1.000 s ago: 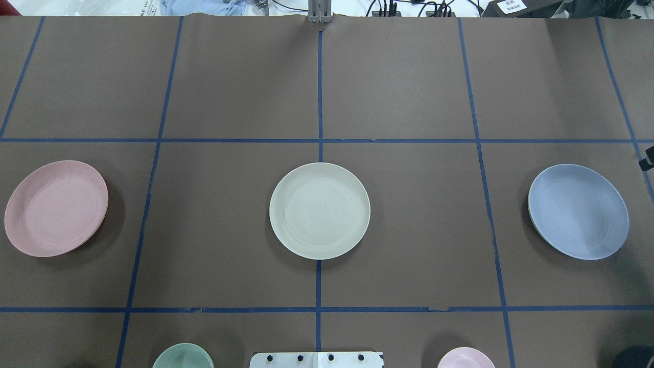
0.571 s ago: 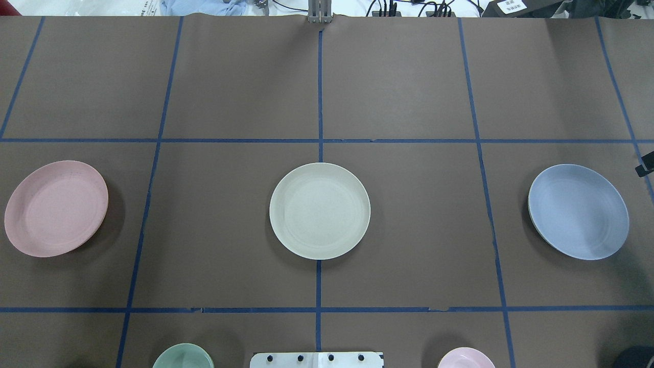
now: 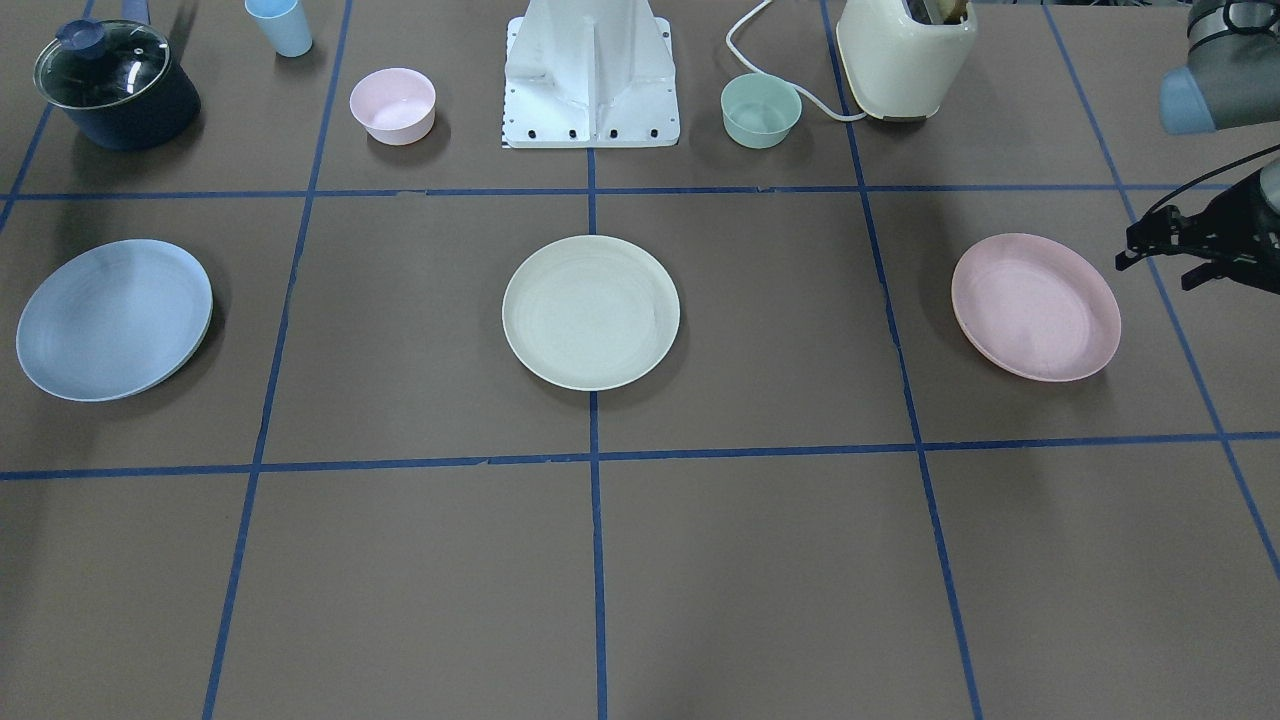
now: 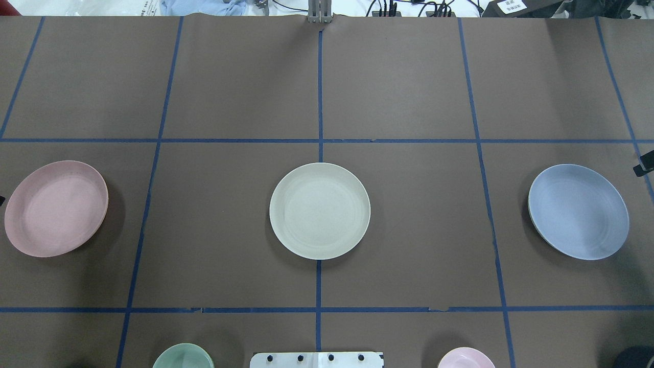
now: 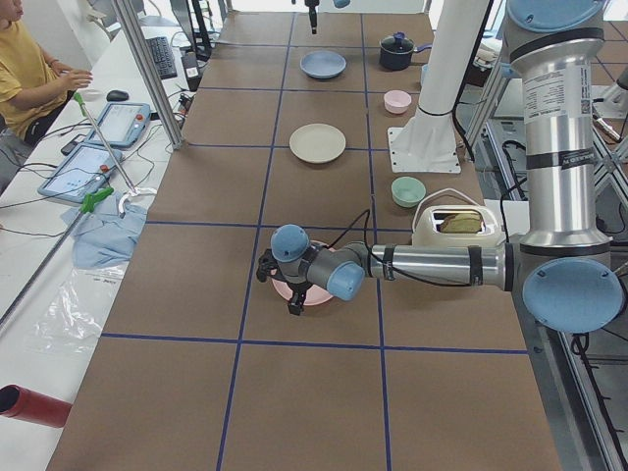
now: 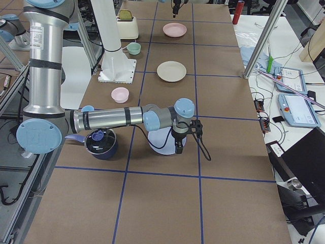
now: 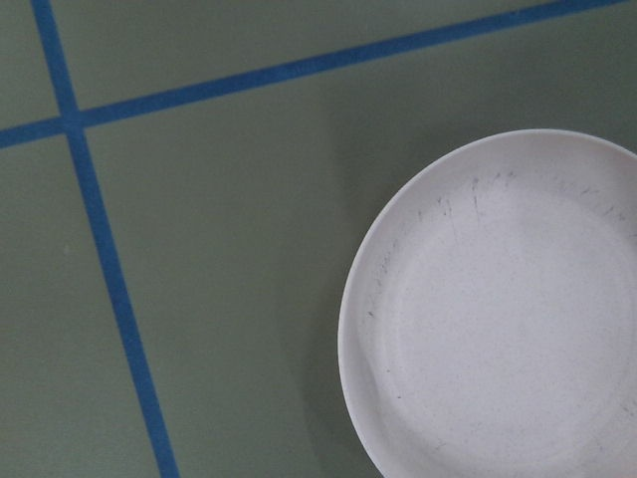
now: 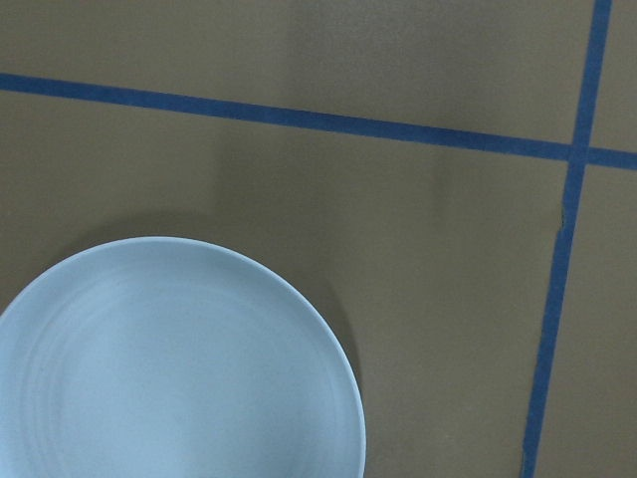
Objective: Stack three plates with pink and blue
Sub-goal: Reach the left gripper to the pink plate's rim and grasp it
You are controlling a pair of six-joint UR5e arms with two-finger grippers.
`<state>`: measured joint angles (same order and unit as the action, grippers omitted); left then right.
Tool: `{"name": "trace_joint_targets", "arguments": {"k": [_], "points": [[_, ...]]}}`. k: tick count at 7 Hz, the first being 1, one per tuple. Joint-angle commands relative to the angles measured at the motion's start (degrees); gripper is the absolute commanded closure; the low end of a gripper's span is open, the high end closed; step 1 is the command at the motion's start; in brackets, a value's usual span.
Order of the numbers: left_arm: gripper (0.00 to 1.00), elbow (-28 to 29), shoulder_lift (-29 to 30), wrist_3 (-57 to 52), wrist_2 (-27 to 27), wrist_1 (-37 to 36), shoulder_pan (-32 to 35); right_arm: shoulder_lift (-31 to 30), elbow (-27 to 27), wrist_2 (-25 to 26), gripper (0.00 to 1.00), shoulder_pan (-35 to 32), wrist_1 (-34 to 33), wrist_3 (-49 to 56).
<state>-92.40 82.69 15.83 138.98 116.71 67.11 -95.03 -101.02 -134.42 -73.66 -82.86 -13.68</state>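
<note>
Three plates lie apart in a row on the brown table. The pink plate [image 4: 56,208] is at the left, the cream plate [image 4: 320,210] in the middle and the blue plate [image 4: 578,211] at the right. My left gripper [image 3: 1153,276] hovers just outside the pink plate [image 3: 1035,306], its fingers spread and empty. Its wrist view shows the pink plate [image 7: 508,319] below. My right gripper [image 6: 184,137] hovers by the outer edge of the blue plate [image 6: 162,142]; only a black tip [image 4: 645,166] shows overhead. It is open.
Near the robot base [image 3: 591,75] stand a small pink bowl [image 3: 392,105], a mint-green bowl [image 3: 761,110], a cream toaster [image 3: 905,55], a lidded dark pot [image 3: 115,85] and a blue cup [image 3: 279,25]. An operator [image 5: 29,78] sits beside the table.
The black tip of the right gripper has barely moved at the overhead view's right edge. A dark sliver has appeared at the left edge by the pink plate. The plates have not moved.
</note>
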Motion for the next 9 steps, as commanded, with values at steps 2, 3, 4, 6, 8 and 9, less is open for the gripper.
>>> {"name": "trace_joint_targets", "arguments": {"k": [2,3,4,6,8,9], "points": [[0.07,8.88,2.2,2.62,-0.03,8.86,-2.86,-0.07,-0.05,-1.98,0.0,0.0,-0.02,-0.03],[0.21,9.69,3.78,4.54,-0.03,8.88,-3.3,-0.16,-0.22,-2.07,0.0,-0.08,-0.02,0.06],[0.47,10.91,3.88,4.82,-0.03,9.23,-4.43,-0.16,-0.31,-2.07,0.0,-0.08,-0.02,0.06],[1.0,12.15,4.93,6.13,0.14,9.24,-4.53,-0.16,-0.31,-2.25,0.0,-0.08,-0.02,0.06],[1.0,10.41,9.48,15.67,6.07,9.24,-4.44,-0.16,0.03,-2.16,0.0,-0.08,-0.02,0.06],[1.0,4.92,11.07,22.07,8.73,8.63,-4.53,-0.16,0.21,-2.16,0.0,-0.08,-0.02,-0.03]]}}
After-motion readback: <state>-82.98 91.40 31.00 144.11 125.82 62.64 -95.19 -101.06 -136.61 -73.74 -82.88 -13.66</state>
